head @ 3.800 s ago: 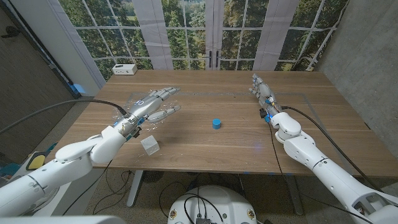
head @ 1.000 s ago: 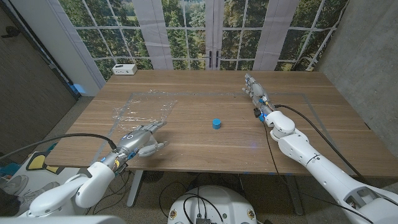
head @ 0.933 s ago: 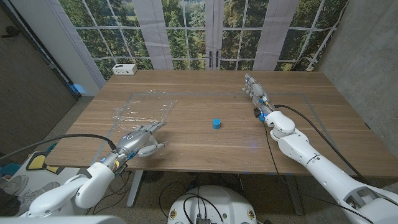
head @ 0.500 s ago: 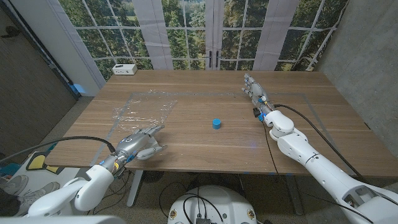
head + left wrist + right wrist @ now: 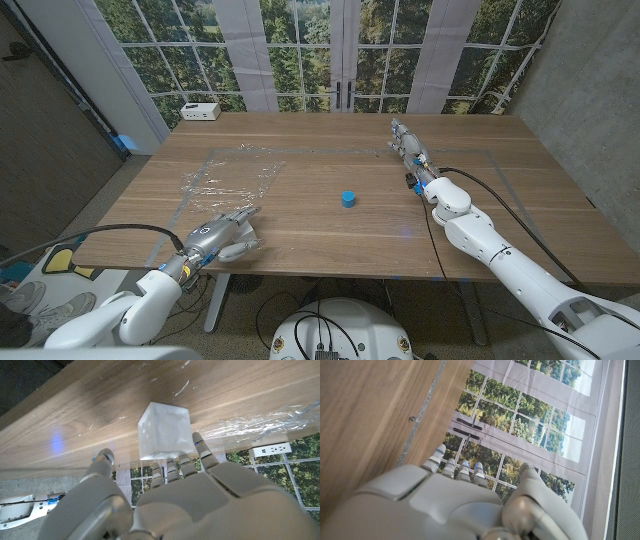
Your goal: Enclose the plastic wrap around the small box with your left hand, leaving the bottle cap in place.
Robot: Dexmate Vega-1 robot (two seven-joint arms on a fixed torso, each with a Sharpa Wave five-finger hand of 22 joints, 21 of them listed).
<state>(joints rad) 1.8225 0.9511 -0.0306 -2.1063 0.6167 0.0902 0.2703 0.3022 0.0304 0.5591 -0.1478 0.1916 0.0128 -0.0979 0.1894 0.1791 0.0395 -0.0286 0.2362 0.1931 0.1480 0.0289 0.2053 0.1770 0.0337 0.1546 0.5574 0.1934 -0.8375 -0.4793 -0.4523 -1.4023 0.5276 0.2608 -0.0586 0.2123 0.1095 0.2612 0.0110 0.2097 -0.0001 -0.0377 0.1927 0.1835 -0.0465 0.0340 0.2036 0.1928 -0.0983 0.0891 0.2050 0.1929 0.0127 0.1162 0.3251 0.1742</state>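
Down at the near-left edge of the wooden table (image 5: 330, 235), the left hand (image 5: 222, 235) sits low with its fingers spread and reaching toward the table's middle, holding nothing. From the left wrist view, the small box (image 5: 164, 430) stands right past the fingertips (image 5: 198, 439), a frosted, milky-white cube with softly rounded edges, one flat side turned toward the hand. It is squarish, so no clear long axis; whether the fingertips touch it, I cannot tell. In the head view the hand covers it.

Farther back on the left side lies the plastic wrap (image 5: 228, 177), a clear, crinkled, glossy sheet spread flat, roughly rectangular, its longer side running across the table from left to right. It lies apart from the hand and the box, wrapped around nothing.

Near the middle, the bottle cap (image 5: 347, 198) stands alone, a small, round blue piece, well apart from both hands.

Over on the right, the right hand (image 5: 408, 145) stretches toward the far edge, fingers straight and close together, nothing in it. A white power strip (image 5: 201, 111) rests at the far-left corner.
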